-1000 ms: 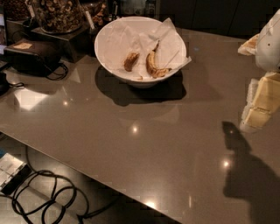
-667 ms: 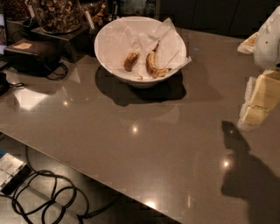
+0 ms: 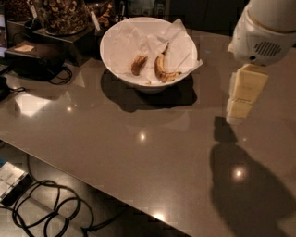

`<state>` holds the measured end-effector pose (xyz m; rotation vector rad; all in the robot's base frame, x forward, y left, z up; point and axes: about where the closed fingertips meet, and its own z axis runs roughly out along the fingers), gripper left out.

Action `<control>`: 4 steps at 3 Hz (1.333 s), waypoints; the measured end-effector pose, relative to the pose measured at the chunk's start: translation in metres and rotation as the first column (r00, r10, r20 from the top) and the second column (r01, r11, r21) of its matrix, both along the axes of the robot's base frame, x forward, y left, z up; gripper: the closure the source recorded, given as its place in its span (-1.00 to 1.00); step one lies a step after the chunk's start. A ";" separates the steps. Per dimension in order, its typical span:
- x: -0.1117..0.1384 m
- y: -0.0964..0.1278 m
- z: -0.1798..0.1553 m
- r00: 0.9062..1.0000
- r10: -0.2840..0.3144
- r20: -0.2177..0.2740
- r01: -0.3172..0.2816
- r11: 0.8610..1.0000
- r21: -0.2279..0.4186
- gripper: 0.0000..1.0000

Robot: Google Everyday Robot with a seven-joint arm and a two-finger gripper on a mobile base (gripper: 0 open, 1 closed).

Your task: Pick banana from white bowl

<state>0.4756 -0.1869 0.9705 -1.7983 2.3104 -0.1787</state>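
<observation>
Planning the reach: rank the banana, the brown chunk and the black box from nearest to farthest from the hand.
The hand hangs at right, above the table.
1. banana, right side of the white bowl.
2. brown chunk, bowl's left side.
3. black box, far left.

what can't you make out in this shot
All from the camera view:
- gripper: hangs over the right side of the table, apart from the bowl; the arm above it is cut off by the top and right edges.
- banana: its underside is hidden against the paper.
- bowl: its floor is covered by that paper.
- jar, top left: cut off by the top edge, contents too dim to name.
</observation>
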 end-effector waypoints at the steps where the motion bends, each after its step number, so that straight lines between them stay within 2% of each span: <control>1: 0.003 0.002 0.003 1.000 0.003 0.020 -0.003 1.000 0.005 -1.00; 2: 0.022 0.009 0.004 0.999 -0.035 0.026 0.034 0.998 0.047 -1.00; 3: 0.064 0.019 0.002 0.993 -0.114 -0.021 0.116 0.989 0.087 -1.00; 4: 0.114 0.041 0.002 0.990 -0.137 -0.030 0.140 0.983 0.116 -1.00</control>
